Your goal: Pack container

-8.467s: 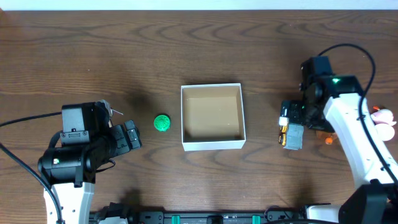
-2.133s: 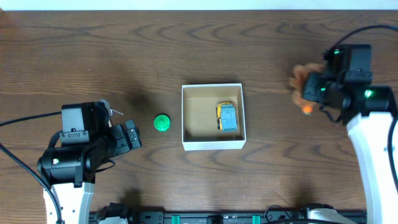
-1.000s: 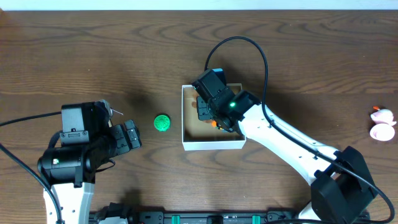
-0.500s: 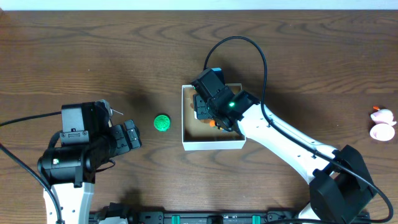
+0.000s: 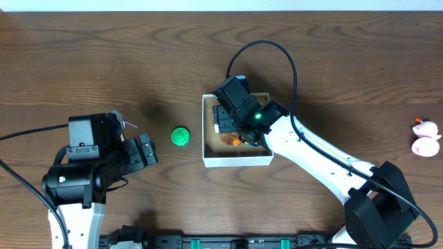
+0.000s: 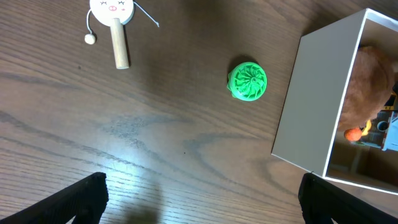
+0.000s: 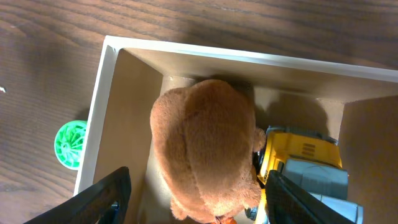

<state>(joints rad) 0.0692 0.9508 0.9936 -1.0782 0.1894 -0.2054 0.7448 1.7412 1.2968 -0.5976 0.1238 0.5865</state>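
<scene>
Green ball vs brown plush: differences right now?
The green ball lies on the table outside the container; the brown plush sits inside it, beside a yellow truck. The ball is small, round and ribbed; the plush is bigger, fuzzy and lumpy. Both are rounded.

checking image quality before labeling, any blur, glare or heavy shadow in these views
Overhead: sharp, evenly lit, though the right arm covers part of the container. Left wrist: crisp green ball, pale sheen on the table. Right wrist: brown plush looks soft, casting shadow on the container's back wall.
</scene>
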